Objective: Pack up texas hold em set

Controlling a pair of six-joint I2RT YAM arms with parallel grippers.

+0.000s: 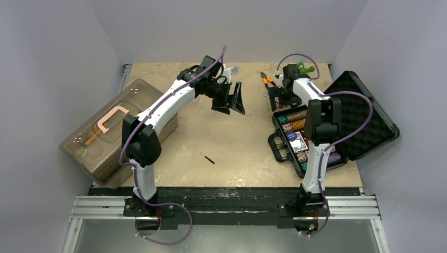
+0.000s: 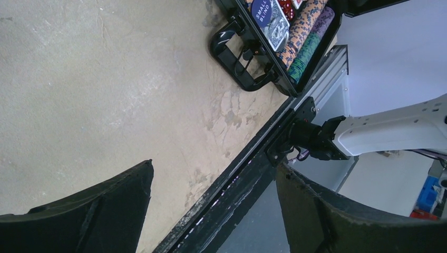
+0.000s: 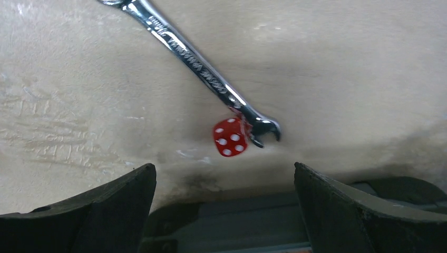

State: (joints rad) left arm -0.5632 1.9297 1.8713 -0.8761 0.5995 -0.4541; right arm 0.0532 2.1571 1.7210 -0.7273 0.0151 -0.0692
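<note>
By my reading the packing is mostly done. The black case (image 1: pixel 363 116) lies open with its foam lid thrown back; its tray already holds rows of striped chips (image 1: pixel 296 117), a round "small blind" button (image 2: pixel 262 10) and what look like red dice (image 2: pixel 286 6) beside it. In the left wrist view the case sits well ahead of the left fingers (image 2: pixel 95 216), off toward the right-hand one, with its handle (image 2: pixel 232 52) turned their way.

One piece is plainly out: a red die (image 3: pixel 230 137) lies on the table just ahead of the right gripper (image 3: pixel 224 167), roughly centred on the gap between its fingertips; it touches the open end of a steel wrench (image 3: pixel 200 68), which runs away from the fingertips toward the left finger's side and is no part of the set. The right fingers (image 3: pixel 100 211) stand spread wide with nothing between them.

The left gripper (image 2: pixel 213 166) hangs above bare table, its fingers also spread and empty.

I judge that what is left is to pinch the die clear of the wrench, drop it into the tray and shut the lid; whether any other piece lies loose, I cannot tell.
</note>
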